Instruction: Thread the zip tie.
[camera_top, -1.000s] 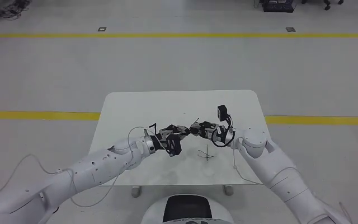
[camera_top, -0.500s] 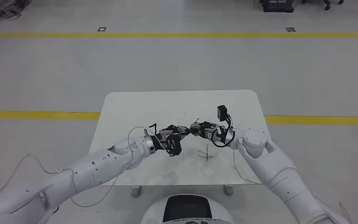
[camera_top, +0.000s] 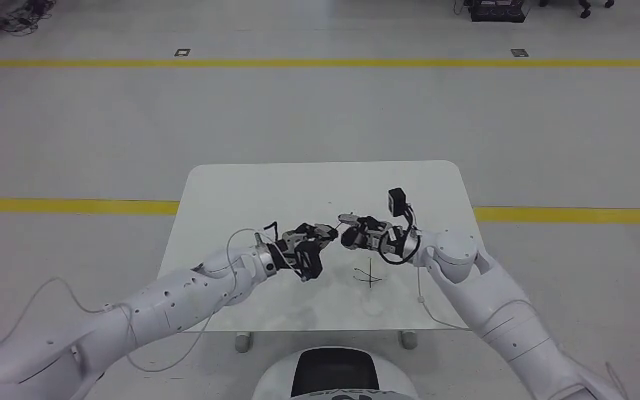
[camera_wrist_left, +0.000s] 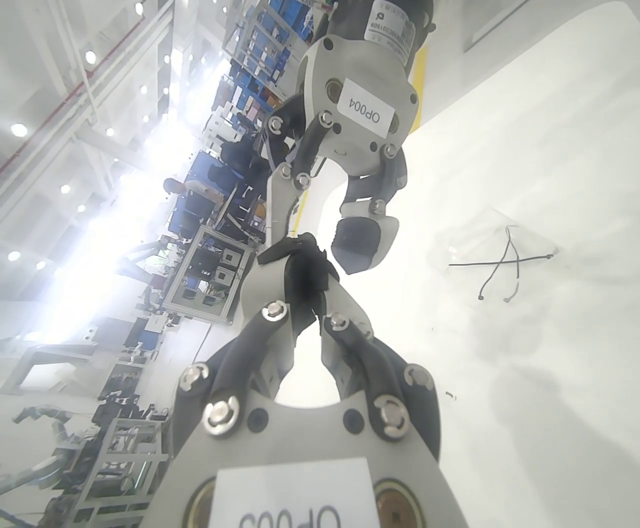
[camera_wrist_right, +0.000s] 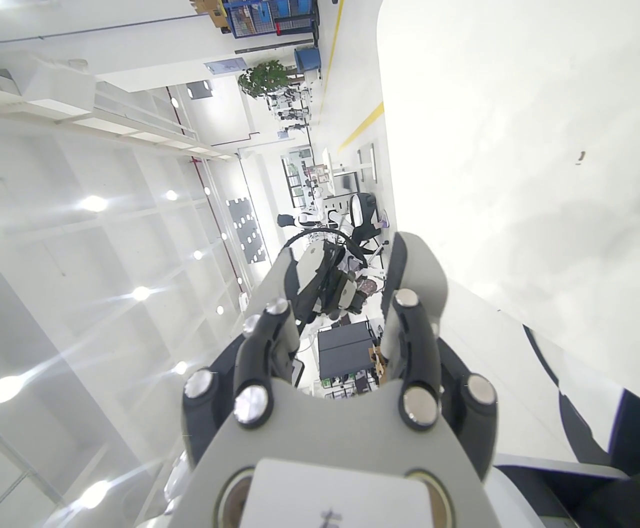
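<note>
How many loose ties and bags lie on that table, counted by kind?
Black ties: 3, as far as I can tell
Clear bag: 1
Total: 4

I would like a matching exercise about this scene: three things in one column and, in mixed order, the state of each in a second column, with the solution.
Things:
1. left gripper
2. right gripper
3. thin black zip ties

States:
A. lying crossed on the white table
B. fingers apart, nothing between them
C. fingers shut together

Pairs: 1-C, 2-B, 3-A.
</note>
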